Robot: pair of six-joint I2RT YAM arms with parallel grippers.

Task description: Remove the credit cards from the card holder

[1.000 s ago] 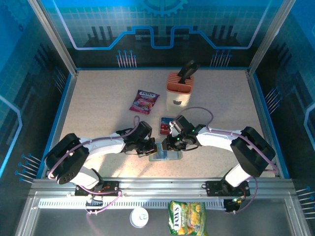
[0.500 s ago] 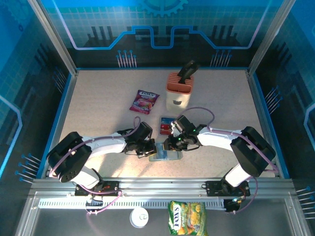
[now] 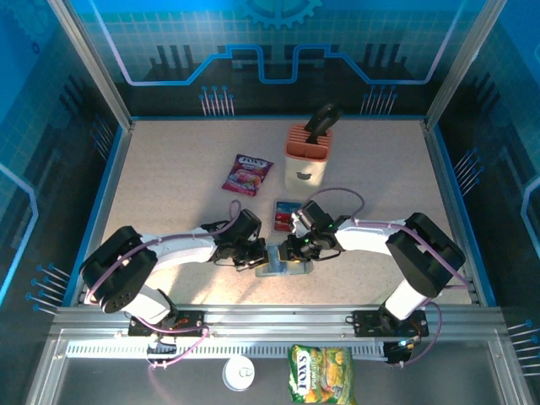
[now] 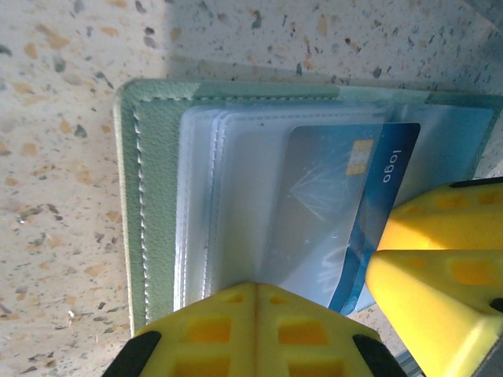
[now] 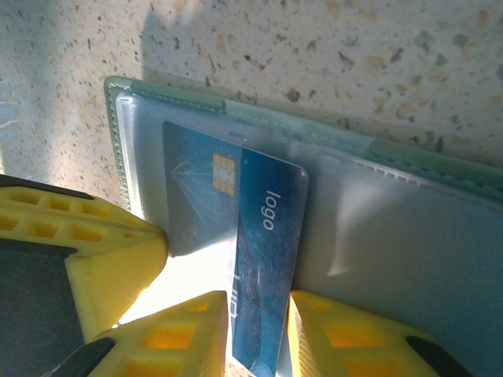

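The grey-green card holder (image 3: 283,268) lies open on the table near the front edge. Its stitched green border (image 4: 153,196) and clear sleeves show in the left wrist view. A blue credit card (image 5: 267,259) marked "logo" sticks partly out of a sleeve. My right gripper (image 5: 259,334) is part open around this card, a yellow finger on each side. My left gripper (image 4: 255,294) is shut, its tips resting on the holder's sleeves beside the right gripper's fingers (image 4: 440,259). A mainly red credit card (image 3: 284,215) lies flat on the table just behind both grippers.
A peach slotted block (image 3: 306,156) with a black object in it stands at the back centre. A purple-red snack packet (image 3: 247,175) lies to its left. A green packet (image 3: 320,375) and a white disc (image 3: 240,372) sit below the front rail.
My right arm has shifted slightly to the left over the holder. The left arm has stayed where it was.
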